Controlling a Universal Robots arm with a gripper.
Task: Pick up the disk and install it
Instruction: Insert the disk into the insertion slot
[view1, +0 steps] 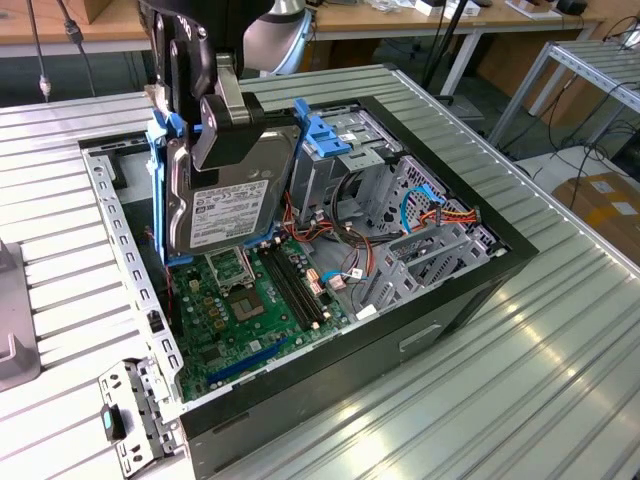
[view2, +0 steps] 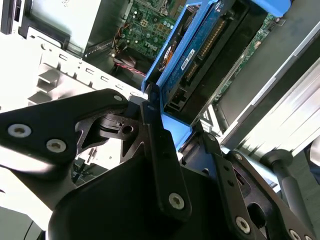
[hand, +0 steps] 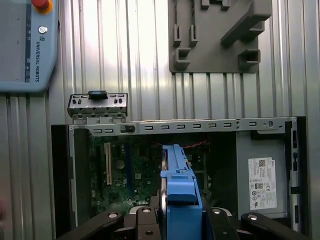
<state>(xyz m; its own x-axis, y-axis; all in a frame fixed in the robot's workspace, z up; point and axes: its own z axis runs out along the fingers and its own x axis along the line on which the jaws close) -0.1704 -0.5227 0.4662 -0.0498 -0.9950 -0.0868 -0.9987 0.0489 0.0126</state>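
The disk (view1: 228, 205), a dark hard drive with a white label in a bright blue carrier, hangs on edge above the open computer case (view1: 455, 300), over the motherboard's far end. My gripper (view1: 215, 120) comes down from above and is shut on the disk's upper end. In the second wrist view the black fingers (view2: 162, 150) clamp the blue carrier (view2: 182, 55) from both sides. In the first wrist view the carrier's blue edge (hand: 180, 195) stands between the fingers above the case opening.
In the case lie the green motherboard (view1: 250, 300), a drive cage with a light-blue latch (view1: 325, 135), cables (view1: 430, 215) and a grey box with a white label (hand: 260, 175). A metal bracket (view1: 130, 410), a grey fixture (hand: 220, 35) and a pendant (hand: 25, 45) lie on the ribbed table.
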